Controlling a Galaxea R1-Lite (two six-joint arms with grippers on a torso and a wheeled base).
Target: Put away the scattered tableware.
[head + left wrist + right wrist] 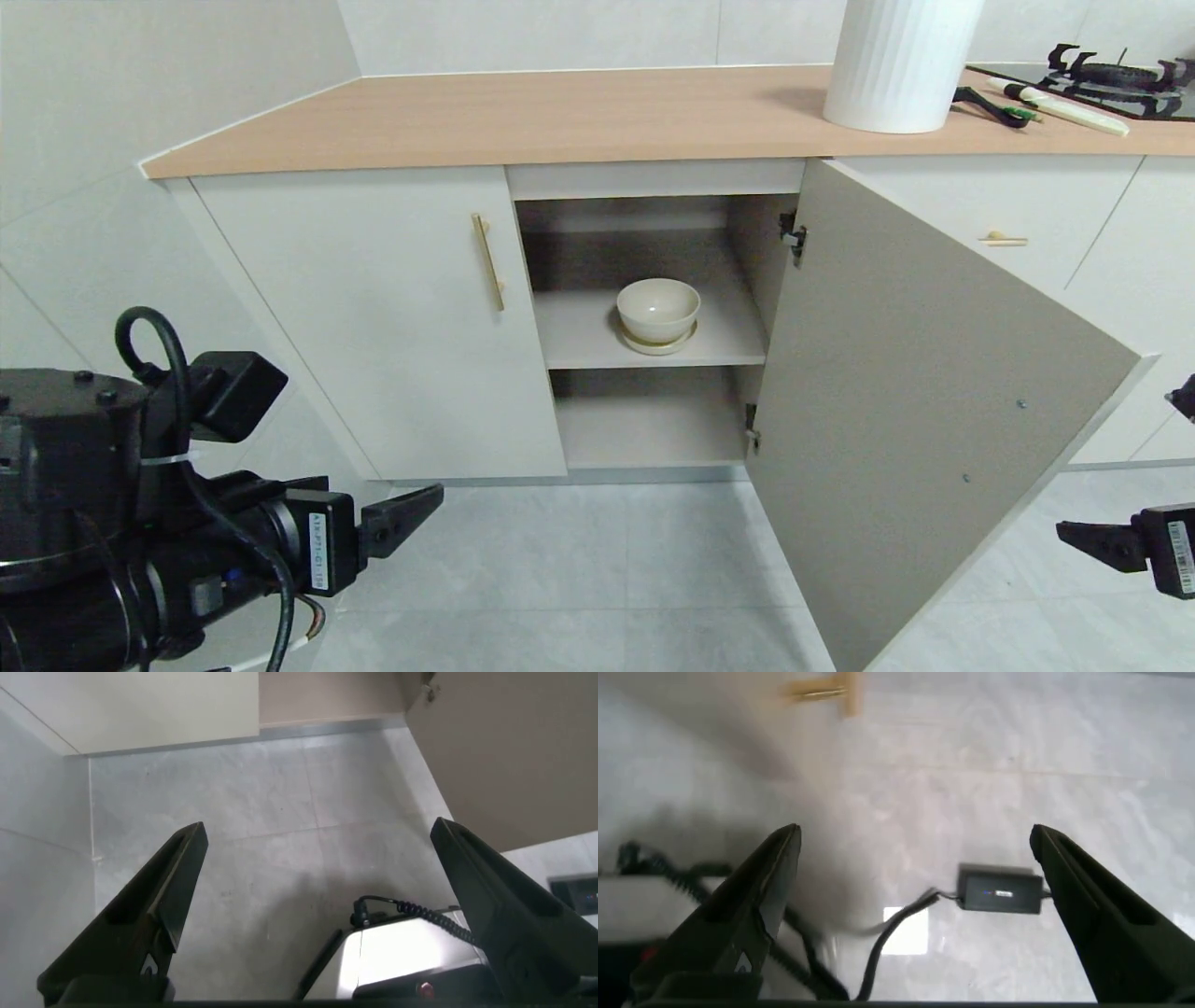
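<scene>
A cream bowl (657, 309) sits on a matching small plate (659, 343) on the upper shelf of the open cabinet (644, 350). My left gripper (411, 515) hangs low at the left, well below and in front of the cabinet, open with nothing between its fingers (159, 905). At the far right edge my right gripper (1088, 541) is also low, beyond the open cabinet door (915, 401), and it stands open and empty, its fingers (747, 905) spread over the floor.
The door swings out to the right between the two arms. On the wooden countertop (560, 112) stand a tall white ribbed container (901, 61), dark utensils (994, 105) and a stove (1120, 79). Grey tiled floor (597, 560) lies in front; a cable and small black box (999, 889) lie on it.
</scene>
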